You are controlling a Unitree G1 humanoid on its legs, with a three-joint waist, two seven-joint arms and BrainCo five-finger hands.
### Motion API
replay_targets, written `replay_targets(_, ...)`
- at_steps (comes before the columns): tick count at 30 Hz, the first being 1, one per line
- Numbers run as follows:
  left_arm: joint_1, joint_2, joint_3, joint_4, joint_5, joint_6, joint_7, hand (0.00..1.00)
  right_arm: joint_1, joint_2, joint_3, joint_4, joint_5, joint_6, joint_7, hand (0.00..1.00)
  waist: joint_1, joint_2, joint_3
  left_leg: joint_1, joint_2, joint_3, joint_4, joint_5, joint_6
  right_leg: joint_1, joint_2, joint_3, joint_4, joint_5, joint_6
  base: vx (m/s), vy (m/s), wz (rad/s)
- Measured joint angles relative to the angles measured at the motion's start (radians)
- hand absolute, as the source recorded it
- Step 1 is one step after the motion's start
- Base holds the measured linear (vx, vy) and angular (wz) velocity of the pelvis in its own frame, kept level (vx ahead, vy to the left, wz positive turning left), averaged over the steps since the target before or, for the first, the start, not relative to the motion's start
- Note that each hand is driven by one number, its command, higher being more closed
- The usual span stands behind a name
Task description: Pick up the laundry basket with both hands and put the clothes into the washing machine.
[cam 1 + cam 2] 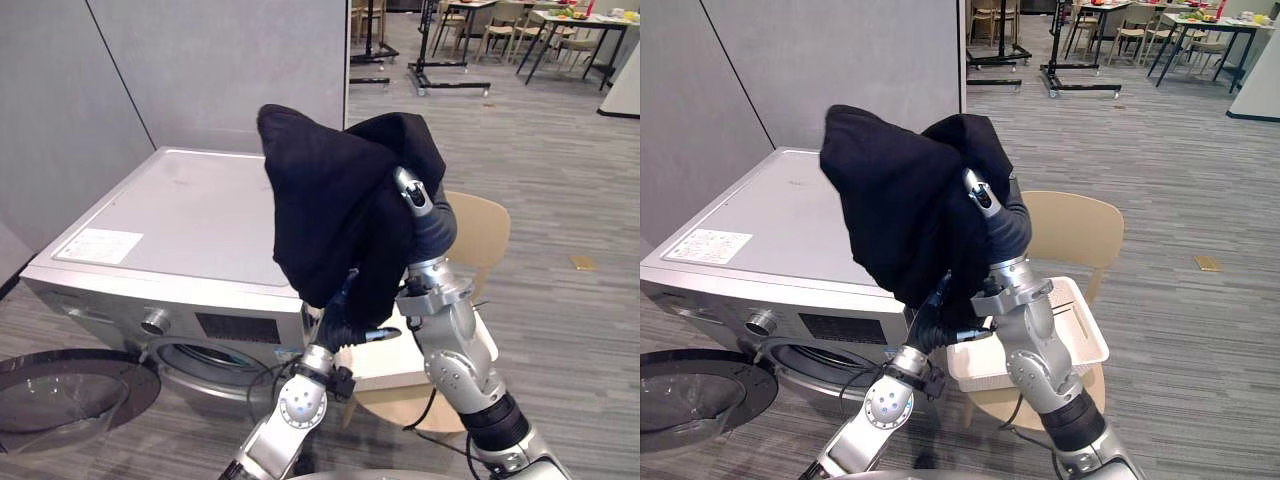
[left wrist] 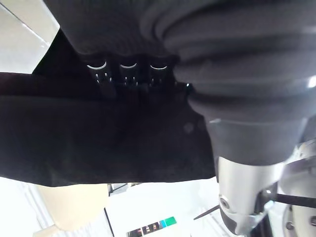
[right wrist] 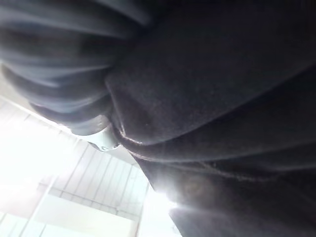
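Left wrist view: left robot hand (image 2: 128,71) is still open against the black garment (image 1: 330,210). Right robot hand (image 1: 413,192) is buried up top, gripping the garment. The washing machine (image 1: 180,220) mouth sits below-left of the garment, nearer the left one.

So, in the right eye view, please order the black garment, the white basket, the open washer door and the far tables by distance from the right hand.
1. black garment: draped over the right hand.
2. white basket: just below, on the chair.
3. washer door: low, at the left.
4. tables: far back, right.
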Motion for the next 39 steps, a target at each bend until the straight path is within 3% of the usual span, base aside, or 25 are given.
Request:
replay_targets(8,-0.068,-0.022,-0.018,0.049,-0.006,0.030,0.051,1.00,0.032,0.053,0.049,0.000,0.110,0.004,0.049,1.00,-0.003,-0.035,-0.022,0.000,-0.001,0.009,0.000,0.000,0.001,-0.002,0.000,0.017,-0.004,0.006,0.002,0.01,-0.007,-0.05)
replay_targets(17,-0.091,-0.022,-0.014,0.079,-0.065,0.033,0.051,1.00,0.088,0.058,0.055,0.002,0.148,0.010,0.078,1.00,-0.021,-0.040,-0.027,0.000,0.000,0.018,0.000,0.000,0.001,-0.014,0.001,0.029,-0.003,0.007,0.002,0.00,-0.003,-0.03)
replay_targets(18,-0.091,-0.022,-0.012,0.079,-0.067,0.034,0.051,1.00,0.097,0.058,0.055,0.002,0.147,0.010,0.080,0.00,-0.021,-0.040,-0.027,0.000,0.000,0.019,0.000,0.000,0.001,-0.014,0.001,0.030,-0.003,0.007,0.002,0.01,-0.009,-0.04)
replay_targets(25,-0.084,-0.021,0.052,0.079,-0.124,0.034,0.047,1.00,0.180,0.047,0.014,0.007,0.122,0.015,0.080,0.00,-0.023,-0.040,-0.027,0.000,0.002,0.033,0.000,0.000,0.000,-0.018,0.001,0.038,-0.002,0.007,0.002,0.00,-0.002,-0.01)
replay_targets(30,-0.040,-0.020,0.075,0.077,-0.142,0.033,0.036,1.00,0.208,0.013,-0.069,0.014,0.017,0.039,0.071,0.00,-0.024,-0.040,-0.027,0.000,0.002,0.036,0.000,-0.001,0.000,-0.019,0.001,0.042,-0.003,0.007,0.002,0.00,0.000,0.00)
replay_targets(39,0.033,-0.011,0.103,0.032,-0.163,0.027,-0.001,1.00,0.207,-0.047,-0.310,0.006,-0.189,0.028,0.000,0.00,-0.023,-0.040,-0.027,-0.007,0.003,0.055,0.000,-0.012,0.001,-0.031,0.002,0.057,-0.005,0.008,0.003,0.01,-0.002,-0.04)
